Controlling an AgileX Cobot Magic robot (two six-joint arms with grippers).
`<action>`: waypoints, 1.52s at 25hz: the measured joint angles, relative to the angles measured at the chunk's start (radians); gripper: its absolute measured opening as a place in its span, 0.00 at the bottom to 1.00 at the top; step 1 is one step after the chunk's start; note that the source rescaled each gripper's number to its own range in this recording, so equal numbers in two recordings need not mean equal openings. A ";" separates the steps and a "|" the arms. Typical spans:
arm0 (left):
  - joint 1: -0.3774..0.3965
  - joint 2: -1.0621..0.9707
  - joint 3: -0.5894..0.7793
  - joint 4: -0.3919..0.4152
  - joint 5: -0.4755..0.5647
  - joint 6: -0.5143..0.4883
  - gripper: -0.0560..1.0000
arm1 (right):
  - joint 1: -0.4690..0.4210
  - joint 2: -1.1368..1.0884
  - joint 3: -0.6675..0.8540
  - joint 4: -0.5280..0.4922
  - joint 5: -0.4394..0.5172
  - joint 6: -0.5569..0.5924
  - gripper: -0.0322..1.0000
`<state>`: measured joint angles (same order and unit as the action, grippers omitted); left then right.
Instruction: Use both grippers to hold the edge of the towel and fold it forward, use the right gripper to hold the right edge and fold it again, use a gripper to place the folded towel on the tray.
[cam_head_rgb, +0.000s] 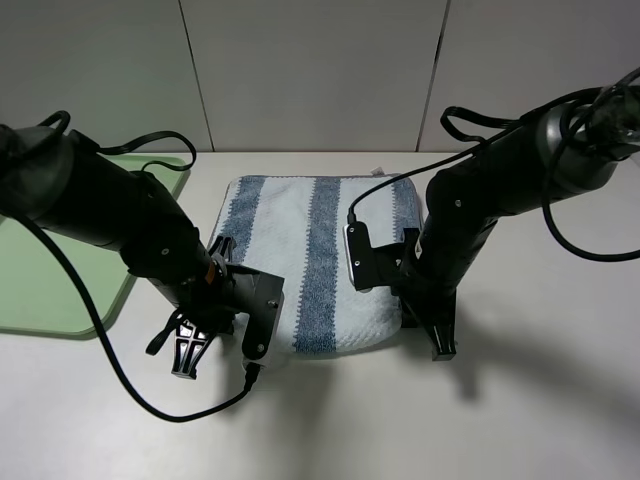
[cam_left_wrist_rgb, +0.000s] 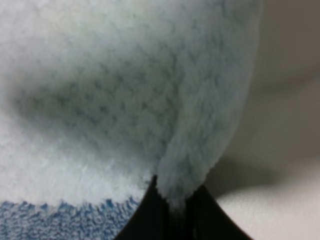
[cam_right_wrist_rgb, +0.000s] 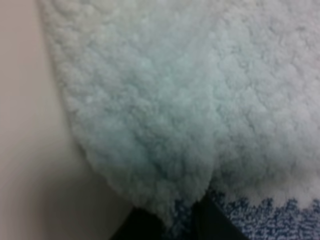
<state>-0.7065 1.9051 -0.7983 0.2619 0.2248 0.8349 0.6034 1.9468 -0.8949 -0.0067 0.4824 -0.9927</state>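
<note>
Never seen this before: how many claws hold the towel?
2: the left claw pinches the towel at its near left corner, the right claw at its near right corner.
</note>
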 joint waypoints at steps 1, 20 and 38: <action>0.000 -0.001 0.000 0.000 0.000 0.000 0.06 | 0.000 0.000 -0.001 -0.001 0.002 0.000 0.04; 0.000 -0.149 0.009 -0.040 0.150 0.000 0.06 | 0.000 -0.142 0.004 0.032 0.152 0.001 0.04; -0.007 -0.327 0.009 -0.171 0.389 0.006 0.06 | 0.003 -0.255 0.004 0.152 0.300 0.005 0.04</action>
<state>-0.7140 1.5777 -0.7892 0.0913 0.6140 0.8408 0.6065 1.6913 -0.8906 0.1453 0.7820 -0.9880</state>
